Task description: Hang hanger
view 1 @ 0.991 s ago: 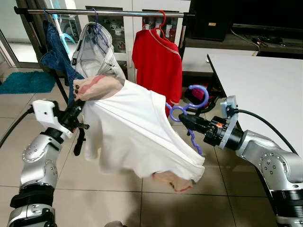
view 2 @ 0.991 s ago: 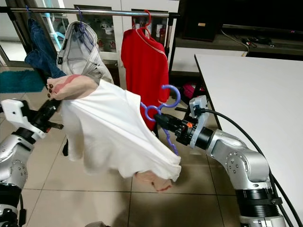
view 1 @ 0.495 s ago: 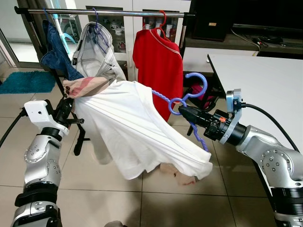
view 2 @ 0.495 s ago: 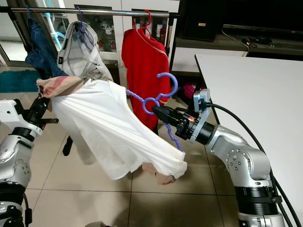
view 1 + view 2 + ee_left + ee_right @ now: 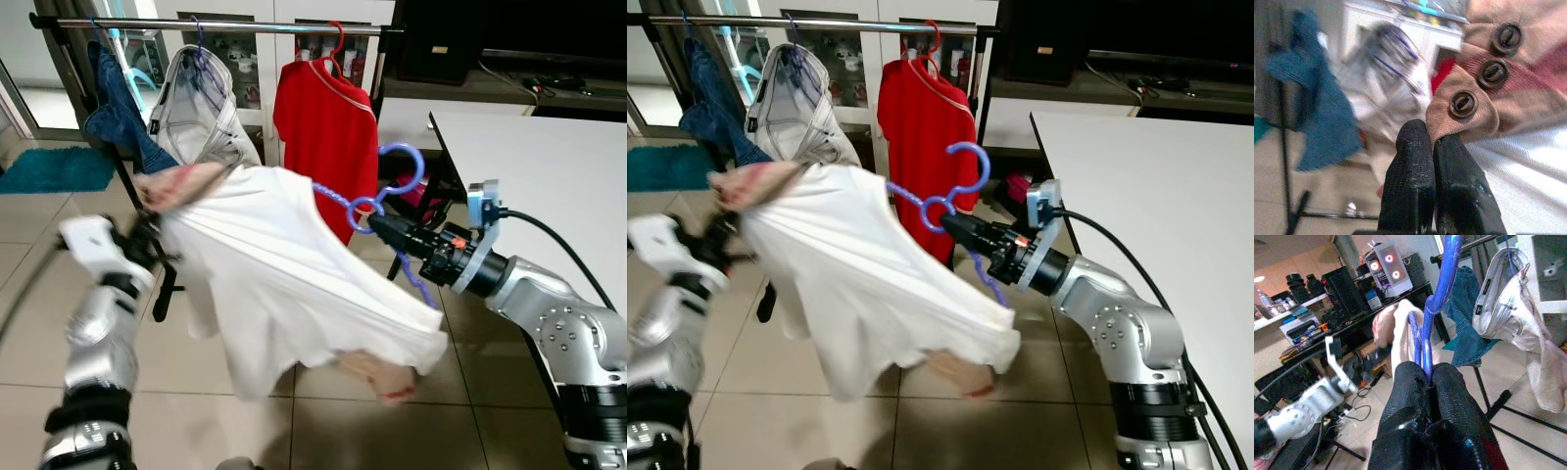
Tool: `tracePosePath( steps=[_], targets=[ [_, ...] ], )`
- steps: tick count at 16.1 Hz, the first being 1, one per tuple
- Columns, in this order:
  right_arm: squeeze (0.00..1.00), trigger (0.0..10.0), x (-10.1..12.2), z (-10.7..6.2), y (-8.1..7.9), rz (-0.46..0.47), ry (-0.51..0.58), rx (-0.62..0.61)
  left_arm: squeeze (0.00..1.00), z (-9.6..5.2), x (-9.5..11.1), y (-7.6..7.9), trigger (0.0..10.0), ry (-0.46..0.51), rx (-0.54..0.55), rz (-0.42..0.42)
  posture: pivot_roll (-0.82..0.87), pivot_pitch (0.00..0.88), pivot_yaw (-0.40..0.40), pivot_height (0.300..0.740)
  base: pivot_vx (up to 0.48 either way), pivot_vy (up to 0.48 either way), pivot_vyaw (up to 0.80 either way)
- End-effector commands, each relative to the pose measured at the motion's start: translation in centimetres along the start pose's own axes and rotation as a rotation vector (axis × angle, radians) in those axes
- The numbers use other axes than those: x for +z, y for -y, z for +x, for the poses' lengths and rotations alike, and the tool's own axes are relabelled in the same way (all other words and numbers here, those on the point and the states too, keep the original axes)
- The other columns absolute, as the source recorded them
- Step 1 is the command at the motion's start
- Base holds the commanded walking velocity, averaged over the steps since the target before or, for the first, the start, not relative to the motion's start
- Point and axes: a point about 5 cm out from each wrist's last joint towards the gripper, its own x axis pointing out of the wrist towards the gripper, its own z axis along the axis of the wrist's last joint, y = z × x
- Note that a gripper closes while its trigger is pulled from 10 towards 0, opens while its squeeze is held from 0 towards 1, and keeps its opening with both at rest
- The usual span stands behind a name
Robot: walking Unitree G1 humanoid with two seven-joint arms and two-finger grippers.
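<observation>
A blue plastic hanger (image 5: pixel 396 174) carries a white garment (image 5: pixel 294 284) with pink-beige sleeves. My right gripper (image 5: pixel 376 223) is shut on the hanger just below its hook, holding it in mid-air in front of the clothes rail (image 5: pixel 245 24). In the right wrist view the hanger's stem (image 5: pixel 1442 284) rises from between the black fingers (image 5: pixel 1400 401). My left gripper (image 5: pixel 149 233), blurred, is shut on the garment at its left sleeve (image 5: pixel 181 181). The left wrist view shows the buttoned cuff (image 5: pixel 1484 93) beside the pressed-together fingers (image 5: pixel 1415 181).
On the rail hang blue jeans (image 5: pixel 118 113), light grey trousers (image 5: pixel 201 108) and a red shirt (image 5: pixel 323 127) on a red hanger. A white table (image 5: pixel 549 166) stands on the right. Tiled floor (image 5: pixel 196 392) lies below, and the rack's black foot (image 5: pixel 162 294) is behind the garment.
The hanger has shifted slightly left and up. My left arm is in motion and blurred, and the garment's lower edge has swung and drooped lower.
</observation>
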Motion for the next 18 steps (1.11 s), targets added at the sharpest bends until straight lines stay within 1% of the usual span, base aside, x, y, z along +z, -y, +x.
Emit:
tracePosePath(
  steps=[1, 2, 3, 4, 5, 7, 8, 9, 10, 11, 13, 14, 15, 18],
  targets=[
    [0.0, 10.0, 1.1, -0.9, 0.3, -0.028, 0.05, -0.028, 0.0, 0.2, 0.4, 0.6, 10.0, -0.016, -0.085, 0.049, -0.09, 0.0, -0.012, 0.74, 0.0, 0.0, 0.0],
    [0.0, 10.0, 1.2, -0.8, 0.3, -0.028, 0.051, -0.028, 1.0, 0.0, 0.3, 0.9, 10.0, -0.034, -0.135, 0.075, -0.09, 0.0, -0.013, 0.74, 0.0, 0.0, 0.0],
    [0.0, 10.0, 1.3, -0.8, 0.3, -0.03, 0.051, -0.028, 1.0, -0.3, 0.2, 0.9, 10.0, -0.058, -0.189, 0.098, -0.09, 0.0, -0.012, 0.74, 0.0, 0.0, 0.0],
    [0.0, 10.0, 1.3, -0.9, 0.3, -0.032, 0.051, -0.029, 1.0, -0.4, 0.2, 0.9, 10.0, -0.07, -0.221, 0.098, -0.09, 0.0, -0.012, 0.74, 0.0, 0.0, 0.0],
    [0.0, 10.0, 1.4, -0.9, 0.3, -0.04, 0.046, -0.03, 1.0, -0.8, 0.3, 0.9, 10.0, -0.077, -0.267, 0.093, -0.09, 0.0, -0.01, 0.74, 0.0, 0.0, 0.0],
    [0.0, 10.0, 1.4, -1.1, 0.3, -0.047, 0.039, -0.028, 1.0, -1.3, 0.9, 0.4, 10.0, -0.068, -0.31, 0.07, -0.09, 0.0, -0.008, 0.74, 0.0, 0.0, 0.0],
    [0.0, 10.0, 1.5, -1.2, 0.3, -0.052, 0.031, -0.023, 1.0, -1.6, 1.7, -0.1, 10.0, -0.054, -0.338, 0.049, -0.09, 0.0, -0.008, 0.74, 0.0, 0.0, 0.0],
    [0.0, 10.0, 1.5, -1.4, 0.2, -0.056, 0.021, -0.007, 1.0, -1.9, 2.9, -0.9, 10.0, -0.029, -0.36, 0.038, -0.09, 0.0, -0.01, 0.74, 0.0, 0.0, 0.0],
    [0.0, 10.0, 1.6, -1.5, -0.1, -0.055, 0.014, 0.025, 1.0, -1.7, 4.1, -1.1, 10.0, -0.013, -0.401, 0.041, -0.08, 0.0, -0.012, 0.74, 0.0, 0.0, 0.0],
    [0.0, 10.0, 1.6, -1.5, -0.4, -0.054, 0.008, 0.05, 1.0, -1.5, 4.6, -1.0, 10.0, -0.015, -0.429, 0.054, -0.08, 0.0, -0.014, 0.74, 0.0, 0.0, 0.0],
    [0.0, 10.0, 1.6, -1.5, -1.1, -0.06, -0.022, 0.124, 1.0, -0.6, 5.4, -0.5, 10.0, -0.055, -0.526, 0.108, -0.08, 0.0, -0.014, 0.74, 0.0, 0.0, 0.0],
    [0.0, 10.0, 1.7, -1.5, -1.2, -0.063, -0.028, 0.138, 1.0, -0.4, 5.5, -0.4, 10.0, -0.064, -0.542, 0.122, -0.08, 0.0, -0.014, 0.74, 0.0, 0.0, 0.0],
    [0.0, 10.0, 1.8, -1.5, -1.6, -0.08, -0.05, 0.174, 0.0, 0.3, 6.2, -0.1, 10.0, -0.1, -0.618, 0.155, -0.09, 0.0, -0.011, 0.74, 0.0, 0.0, 0.0],
    [0.0, 10.0, 2.2, -1.5, -1.9, -0.1, -0.059, 0.194, 0.0, 0.7, 6.9, 0.6, 10.0, -0.154, -0.744, 0.161, -0.09, 0.0, -0.005, 0.74, 0.0, 0.0, 0.0]
  ],
)
